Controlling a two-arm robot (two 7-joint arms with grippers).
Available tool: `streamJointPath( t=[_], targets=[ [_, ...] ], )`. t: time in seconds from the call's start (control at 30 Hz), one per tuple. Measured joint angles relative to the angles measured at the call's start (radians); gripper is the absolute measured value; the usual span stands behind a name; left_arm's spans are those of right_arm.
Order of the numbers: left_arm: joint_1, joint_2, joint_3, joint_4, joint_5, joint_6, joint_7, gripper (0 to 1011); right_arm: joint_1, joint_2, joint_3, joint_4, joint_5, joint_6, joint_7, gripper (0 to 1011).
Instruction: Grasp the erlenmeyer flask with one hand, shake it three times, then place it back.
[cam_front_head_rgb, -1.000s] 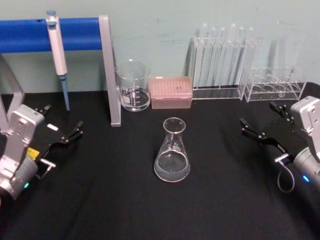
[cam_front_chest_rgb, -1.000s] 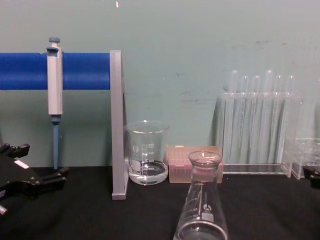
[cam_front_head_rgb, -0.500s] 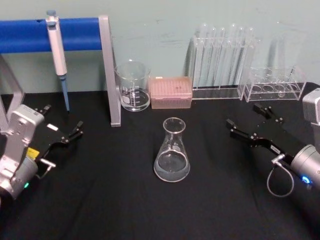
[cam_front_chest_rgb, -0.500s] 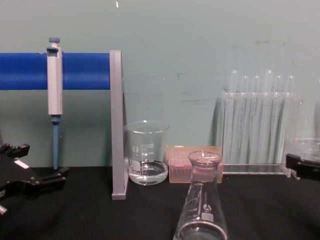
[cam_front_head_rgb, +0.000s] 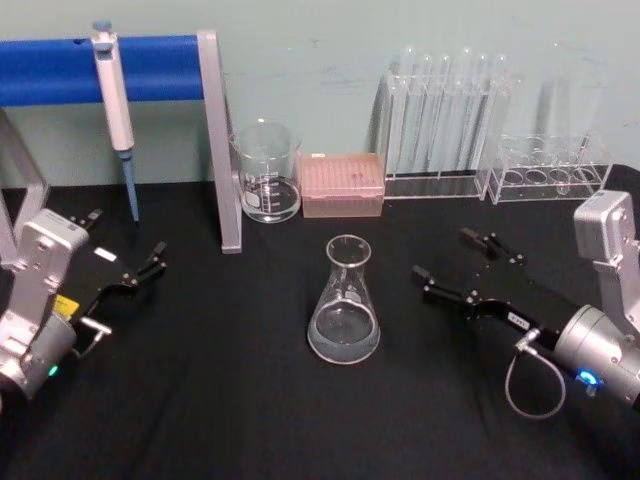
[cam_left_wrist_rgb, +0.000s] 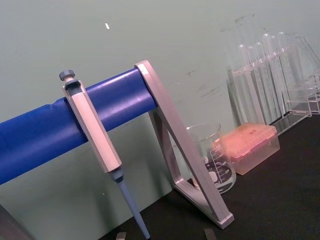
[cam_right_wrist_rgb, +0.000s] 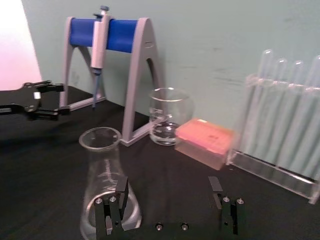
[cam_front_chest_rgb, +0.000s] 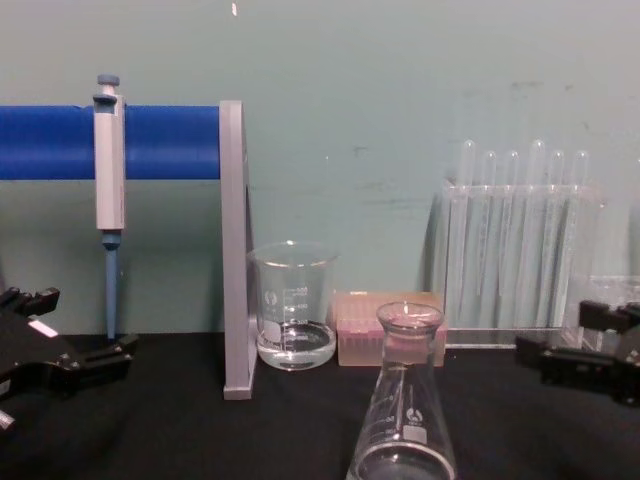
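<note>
1. Glass erlenmeyer flask (cam_front_head_rgb: 344, 305) stands upright near the middle of the black table (cam_front_head_rgb: 200, 410), with a little clear liquid in its base. Its position matches that of one second ago; it is untouched.
2. Change noted: the right pincer (cam_front_head_rgb: 441, 253) has travelled from the table's right edge inward, in two clear stages across the last second. It now lies near the flask's right side but apart from it.
3. Meaning for the task, as a judgement: this is the approach before the grasp. No grasp, shake or return has yet been made.
4. Pincer state: the right pincer is spread wide, holds nothing and touches nothing. In the chest view its dark fingers (cam_front_chest_rgb: 560, 357) sit level with the flask's neck, to its right.
5. Alignment: in the right wrist view the flask (cam_right_wrist_rgb: 106, 170) shows behind one finger (cam_right_wrist_rgb: 109, 212) and not in the middle of the gap. In my judgement the pincer needs a sideways correction before closing.
6. The left pincer (cam_front_head_rgb: 125, 240) lies parked at the table's left side, spread and empty, unmoved over the same interval.
7. Risk, as a judgement: the spread finger could nudge the flask during the final advance.
</note>
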Motion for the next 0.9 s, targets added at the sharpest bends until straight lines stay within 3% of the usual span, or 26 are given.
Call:
streamJointPath(
  t=[0.43,0.9],
  targets=[
    [0.0,0.0,0.0,0.0,0.0,0.0,0.0,1001,0.024,-0.045,-0.033,0.022,-0.028,0.028,0.064,1003],
    [0.0,0.0,0.0,0.0,0.0,0.0,0.0,1001,0.089,-0.115,-0.073,0.095,-0.092,0.024,0.107,1003]
  ],
)
